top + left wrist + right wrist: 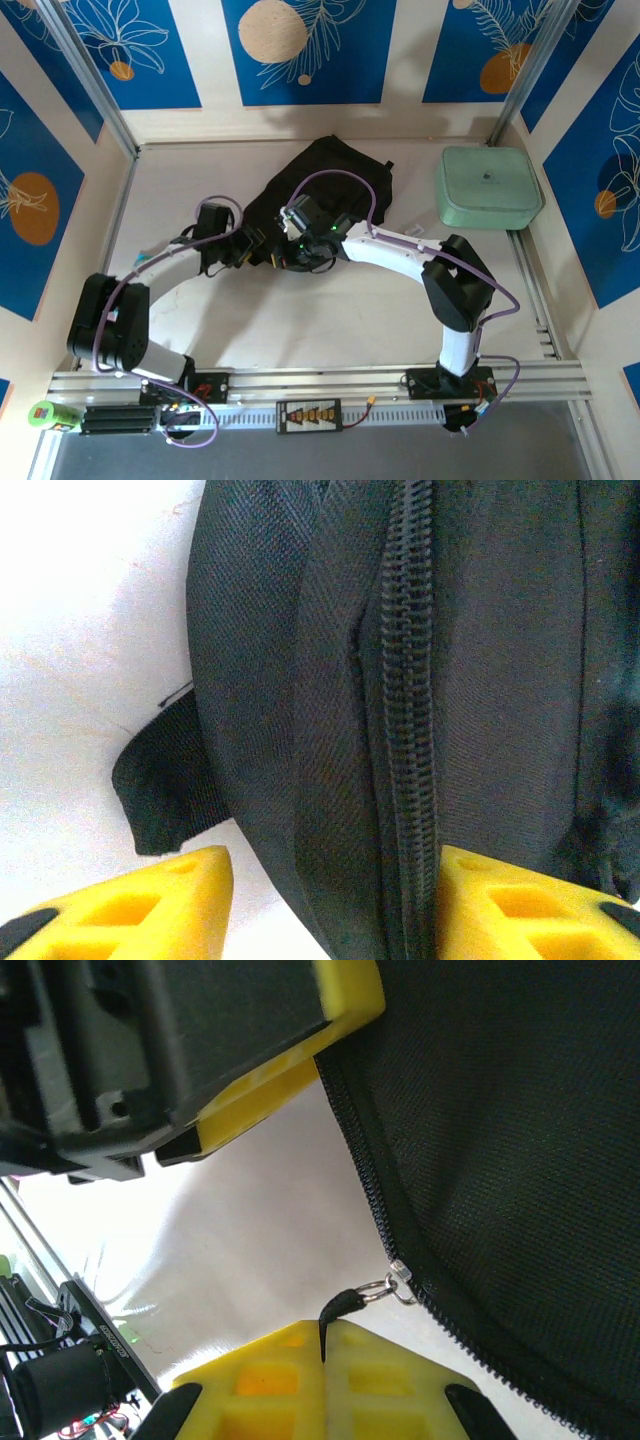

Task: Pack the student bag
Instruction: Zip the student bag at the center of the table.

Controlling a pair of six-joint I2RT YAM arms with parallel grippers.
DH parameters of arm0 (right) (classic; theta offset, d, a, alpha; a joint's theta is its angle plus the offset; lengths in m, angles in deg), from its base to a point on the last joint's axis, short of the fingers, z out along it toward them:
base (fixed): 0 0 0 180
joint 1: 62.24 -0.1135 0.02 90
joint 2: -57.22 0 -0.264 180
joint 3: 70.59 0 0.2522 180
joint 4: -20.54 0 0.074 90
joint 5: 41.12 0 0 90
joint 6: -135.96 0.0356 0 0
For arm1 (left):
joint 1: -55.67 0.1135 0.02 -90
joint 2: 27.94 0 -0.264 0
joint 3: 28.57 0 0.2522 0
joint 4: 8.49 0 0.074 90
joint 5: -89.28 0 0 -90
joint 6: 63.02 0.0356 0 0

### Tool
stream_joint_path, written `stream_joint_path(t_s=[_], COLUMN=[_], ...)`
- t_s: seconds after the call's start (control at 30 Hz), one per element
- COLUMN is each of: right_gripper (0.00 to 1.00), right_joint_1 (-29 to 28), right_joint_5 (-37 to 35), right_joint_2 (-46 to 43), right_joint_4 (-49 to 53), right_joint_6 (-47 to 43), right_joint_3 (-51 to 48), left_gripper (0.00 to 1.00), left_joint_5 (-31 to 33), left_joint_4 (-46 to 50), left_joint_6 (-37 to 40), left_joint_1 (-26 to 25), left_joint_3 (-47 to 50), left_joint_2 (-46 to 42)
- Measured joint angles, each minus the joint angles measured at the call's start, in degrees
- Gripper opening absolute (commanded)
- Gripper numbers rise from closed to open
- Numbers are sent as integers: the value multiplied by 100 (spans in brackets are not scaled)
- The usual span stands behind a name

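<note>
The left arm (165, 266) is stretched low over the worktop (300, 325). The left jaws are set apart, with the yellow fingers (150, 905) placed on either side of the zippered edge of the student bag (330, 180), and nothing is gripped. The right arm (385, 250) is bent sharply at the elbow and reached leftwards. The right jaws are closed on the black zipper pull (337, 1310), just beside the left jaws. The bag is spread beyond both jaws. A mint-green case (488, 187) is seen well to their right.
</note>
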Motion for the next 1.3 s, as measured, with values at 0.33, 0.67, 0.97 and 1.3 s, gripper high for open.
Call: stream_joint_path(t_s=[0.33, 0.67, 0.97, 1.3], right_gripper=[0, 0, 0, 0], right_joint_1=[-9, 284, 820, 1287], right_joint_5=[-317, -852, -1329, -1700], right_joint_2=[-345, -861, -911, -909], right_joint_4=[131, 498, 1172, 1672], right_joint_6=[48, 173, 199, 374], right_joint_3=[-428, -850, -848, -599], left_gripper=[12, 1, 0, 0], left_joint_5=[52, 116, 170, 168], left_joint_4=[-7, 142, 267, 387], left_joint_6=[229, 485, 890, 1239], left_joint_1=[-15, -61, -61, -61], left_joint_3=[-393, -518, -555, -553], left_joint_2=[420, 468, 479, 476])
